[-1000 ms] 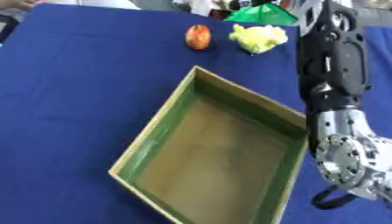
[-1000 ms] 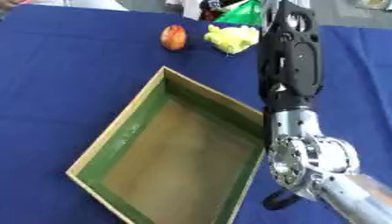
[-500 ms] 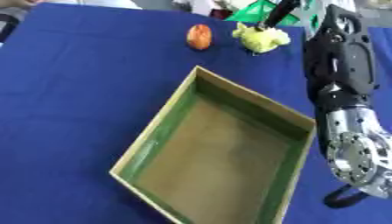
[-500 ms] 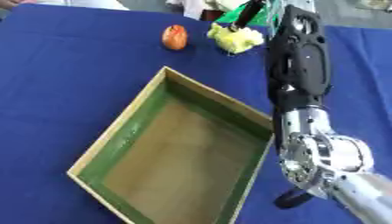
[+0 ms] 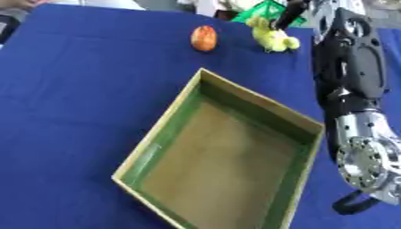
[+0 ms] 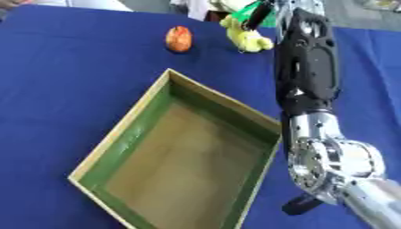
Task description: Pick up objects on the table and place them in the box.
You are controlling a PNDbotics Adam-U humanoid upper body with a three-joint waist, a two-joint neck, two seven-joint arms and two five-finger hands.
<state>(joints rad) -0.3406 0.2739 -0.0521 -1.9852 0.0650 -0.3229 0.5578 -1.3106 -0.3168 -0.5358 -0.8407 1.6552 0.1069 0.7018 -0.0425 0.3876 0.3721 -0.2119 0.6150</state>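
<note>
Right hand (image 5: 291, 11) outstretched at yellow toy (image 5: 272, 36)

An open box (image 5: 164, 134) with green inner walls and a brown floor sat on the blue table (image 5: 78, 89), nothing inside it. At twelve o'clock from it lay a red-orange fruit (image 5: 203, 38), and at one o'clock a yellow object (image 5: 272, 36). The right hand (image 5: 291, 12) reached over that yellow object; its grip could not be made out.
</note>
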